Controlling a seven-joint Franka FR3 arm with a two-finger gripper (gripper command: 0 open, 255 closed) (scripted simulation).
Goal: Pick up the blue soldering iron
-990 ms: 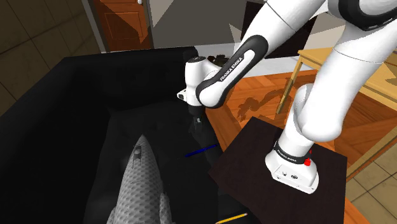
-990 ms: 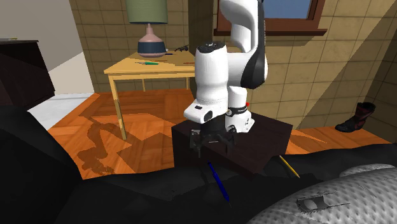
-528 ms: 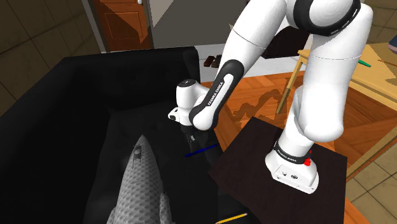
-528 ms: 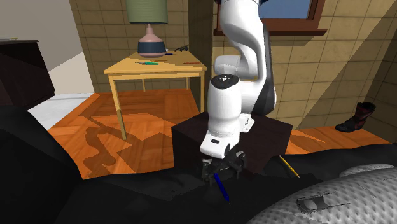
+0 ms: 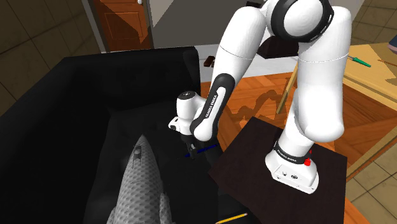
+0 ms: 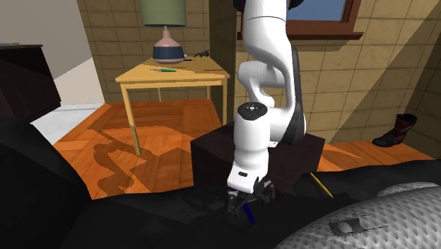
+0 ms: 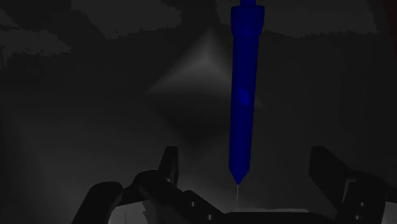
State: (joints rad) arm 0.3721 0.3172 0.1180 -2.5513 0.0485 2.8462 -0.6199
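Gripper (image 7: 244,156), two fingers (image 7: 168,167) wide apart, one blue soldering iron (image 7: 245,95) between them, untouched

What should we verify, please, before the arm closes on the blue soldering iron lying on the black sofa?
1. Claw open: ok, its fingers stand apart.
2. Blue soldering iron between the fingers: ok, roughly centred, touching neither.
3. Grip spot: not ok, it seems; the thin tip end sits between them and the body runs away from the claw.
4. Fingers low enough around it: cannot tell.
5. Yellow stick and grey cushion apart from the claw: ok.
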